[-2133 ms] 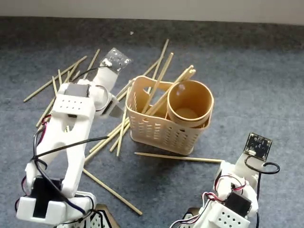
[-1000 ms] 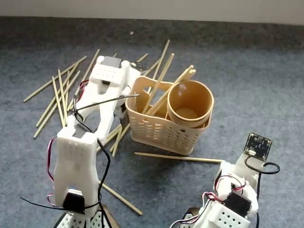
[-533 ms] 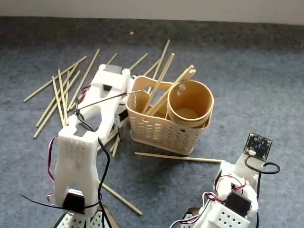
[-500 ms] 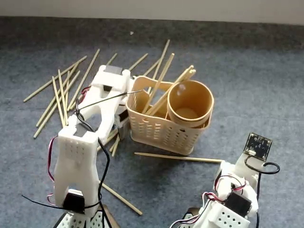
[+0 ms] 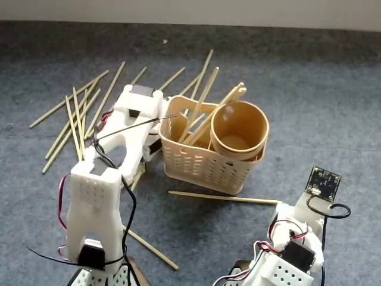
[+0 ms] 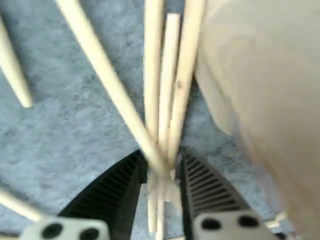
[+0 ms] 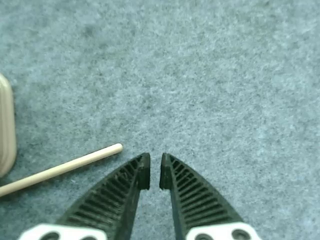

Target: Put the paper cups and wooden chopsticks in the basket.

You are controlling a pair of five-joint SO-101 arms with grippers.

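Grasp step, transfer pending.
Pale wooden chopsticks (image 6: 152, 60) are clenched in left gripper (image 6: 162, 167); lift into cream plastic basket (image 5: 202, 164) is needed. Right gripper (image 7: 154, 172) closed, empty.

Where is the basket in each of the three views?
High view: the basket sits mid-frame on the carpet.
Left wrist view: its pale wall runs beside the chopsticks between the jaws of the left end effector.
Right wrist view: its rounded corner peeks in beside the loose chopstick.
Shared landmark: that chopstick, lying before the basket in the high view.
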